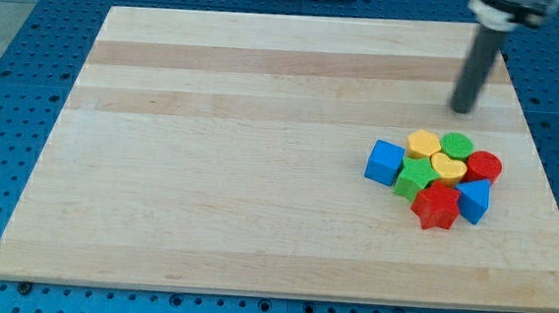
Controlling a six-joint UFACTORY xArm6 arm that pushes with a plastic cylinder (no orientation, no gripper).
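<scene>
My tip (459, 109) rests on the wooden board (260, 155) — touching no block; nearest, just below it, the green block (456, 145) atop the cluster.

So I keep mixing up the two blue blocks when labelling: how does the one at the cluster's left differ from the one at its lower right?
The blue cube is square-faced and sits on the cluster's left edge, touching little beyond the green block. The blue wedge-like block looks angular and smaller, wedged between the red star and the red block. Both are the same blue, and both lie well below my tip.
</scene>
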